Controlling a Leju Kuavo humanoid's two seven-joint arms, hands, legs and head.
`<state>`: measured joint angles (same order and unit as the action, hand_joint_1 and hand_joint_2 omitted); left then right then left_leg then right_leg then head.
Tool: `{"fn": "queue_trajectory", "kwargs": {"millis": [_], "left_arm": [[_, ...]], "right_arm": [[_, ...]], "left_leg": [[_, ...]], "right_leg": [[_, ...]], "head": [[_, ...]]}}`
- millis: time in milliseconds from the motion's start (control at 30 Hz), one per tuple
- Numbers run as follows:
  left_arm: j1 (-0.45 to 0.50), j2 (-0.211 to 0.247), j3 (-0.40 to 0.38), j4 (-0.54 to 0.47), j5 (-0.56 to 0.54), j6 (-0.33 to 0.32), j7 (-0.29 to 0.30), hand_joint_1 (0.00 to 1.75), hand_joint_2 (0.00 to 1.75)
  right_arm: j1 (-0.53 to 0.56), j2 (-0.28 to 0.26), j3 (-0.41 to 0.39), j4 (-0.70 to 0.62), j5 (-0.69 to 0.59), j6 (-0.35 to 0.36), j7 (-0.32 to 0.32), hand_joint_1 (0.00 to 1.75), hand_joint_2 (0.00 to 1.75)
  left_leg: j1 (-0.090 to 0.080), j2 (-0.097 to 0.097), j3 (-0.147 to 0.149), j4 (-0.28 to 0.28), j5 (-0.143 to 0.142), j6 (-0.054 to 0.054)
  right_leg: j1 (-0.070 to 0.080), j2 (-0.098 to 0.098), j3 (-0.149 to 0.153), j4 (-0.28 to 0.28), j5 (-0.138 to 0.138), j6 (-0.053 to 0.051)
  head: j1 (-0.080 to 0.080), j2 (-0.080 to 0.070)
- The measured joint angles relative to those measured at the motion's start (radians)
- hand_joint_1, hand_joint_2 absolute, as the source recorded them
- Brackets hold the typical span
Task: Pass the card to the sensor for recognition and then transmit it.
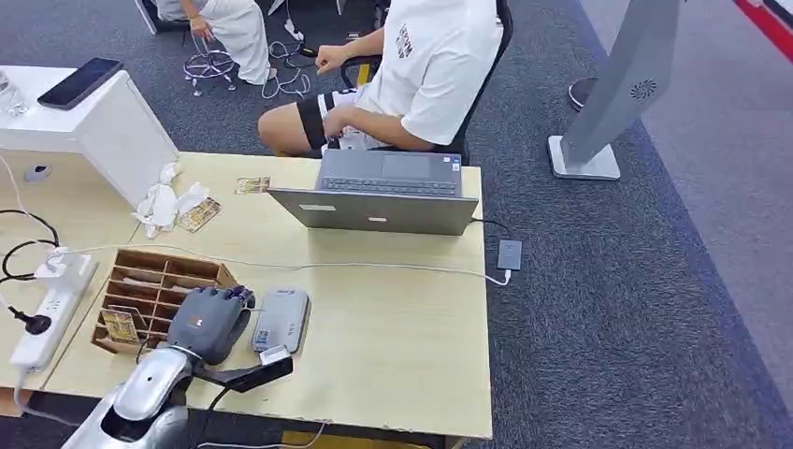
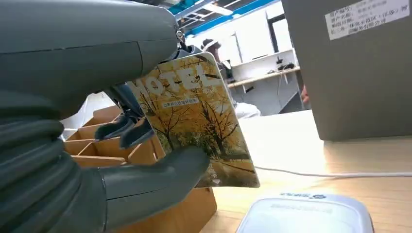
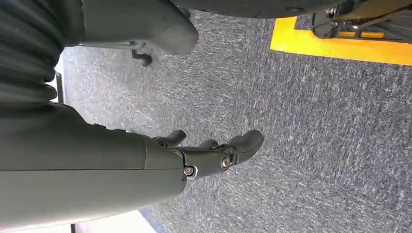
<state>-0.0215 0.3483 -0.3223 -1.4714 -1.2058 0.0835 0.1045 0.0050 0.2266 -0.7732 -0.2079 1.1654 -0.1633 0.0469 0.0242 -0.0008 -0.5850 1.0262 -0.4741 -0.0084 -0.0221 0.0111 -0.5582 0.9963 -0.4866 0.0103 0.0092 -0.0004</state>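
At the near-left of the table (image 1: 402, 346), we hold the card (image 2: 197, 121) in our left hand (image 1: 210, 318), pinched between the thumb (image 2: 160, 179) and the darker fingers (image 2: 124, 128), its printed face upright. The sensor (image 1: 281, 318), a grey pad, lies just beside the hand at 3 o'clock. For a clean read, we judge it best to lower the card flat over the pad's centre and keep the pinch steady. Our right hand (image 3: 214, 155) hangs over the carpet with its fingers loosely apart, holding nothing. The wooden organiser (image 1: 154, 281), at 9 o'clock of the hand, has one card (image 1: 120, 325) in a near compartment; the others are too small to tell.
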Motion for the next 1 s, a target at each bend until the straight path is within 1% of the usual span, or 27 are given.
{"fn": "queue_trajectory", "kwargs": {"millis": [133, 333, 467, 633, 767, 867, 1000], "left_arm": [[-0.01, -0.01, 0.0, 0.021, 0.002, -0.003, 0.0, 1.75, 1.75], [0.004, -0.029, 0.0, 0.037, 0.018, 0.006, -0.004, 1.75, 1.75], [0.032, -0.036, 0.0, 0.037, 0.027, 0.017, -0.019, 1.75, 1.75], [0.045, -0.045, 0.0, 0.037, 0.023, 0.02, -0.021, 1.75, 1.75], [0.049, -0.05, -0.001, 0.038, 0.021, 0.02, -0.021, 1.75, 1.75], [0.051, -0.053, -0.001, 0.038, 0.021, 0.026, -0.023, 1.75, 1.75], [0.052, -0.065, -0.001, 0.041, 0.003, 0.059, -0.033, 1.75, 1.75]], "right_arm": [[-0.001, 0.0, 0.0, -0.001, -0.008, 0.003, -0.028, 0.0, 1.75], [-0.002, 0.0, 0.0, -0.001, 0.003, 0.004, -0.035, 0.0, 1.75], [-0.002, 0.0, 0.0, -0.002, 0.011, -0.003, -0.032, 0.0, 1.75], [-0.002, -0.007, 0.002, -0.001, 0.024, 0.022, -0.028, 0.0, 1.75], [-0.002, -0.009, 0.002, -0.001, 0.035, 0.027, -0.026, 0.0, 1.75], [-0.002, -0.008, 0.006, 0.0, 0.041, 0.012, -0.013, 0.0, 1.75], [-0.002, -0.005, 0.014, 0.002, 0.053, 0.0, -0.007, 0.0, 1.75]], "left_leg": [[0.0, 0.0, 0.0, 0.0, 0.0, 0.0], [0.0, 0.0, 0.0, 0.0, 0.0, 0.0], [0.0, 0.0, 0.0, 0.0, 0.0, 0.0], [0.0, 0.0, 0.0, 0.0, 0.0, 0.0], [0.0, 0.0, 0.0, 0.0, 0.0, 0.0], [0.0, 0.0, 0.0, 0.0, 0.0, 0.0], [0.0, 0.0, 0.0, 0.0, 0.0, 0.0]], "right_leg": [[0.0, 0.0, 0.0, 0.0, 0.0, 0.0], [0.0, 0.0, 0.0, 0.0, 0.0, 0.0], [0.0, 0.0, 0.0, 0.0, 0.0, 0.0], [0.0, 0.0, 0.0, 0.0, 0.0, 0.0], [0.0, 0.0, 0.0, 0.0, 0.0, 0.0], [0.0, 0.0, 0.0, 0.0, 0.0, 0.0], [0.0, 0.0, 0.0, 0.0, 0.0, 0.0]], "head": [[0.0, 0.0], [0.0, 0.0], [0.0, 0.0], [0.0, 0.0], [0.0, 0.0], [0.0, 0.0], [0.0, 0.0]]}}
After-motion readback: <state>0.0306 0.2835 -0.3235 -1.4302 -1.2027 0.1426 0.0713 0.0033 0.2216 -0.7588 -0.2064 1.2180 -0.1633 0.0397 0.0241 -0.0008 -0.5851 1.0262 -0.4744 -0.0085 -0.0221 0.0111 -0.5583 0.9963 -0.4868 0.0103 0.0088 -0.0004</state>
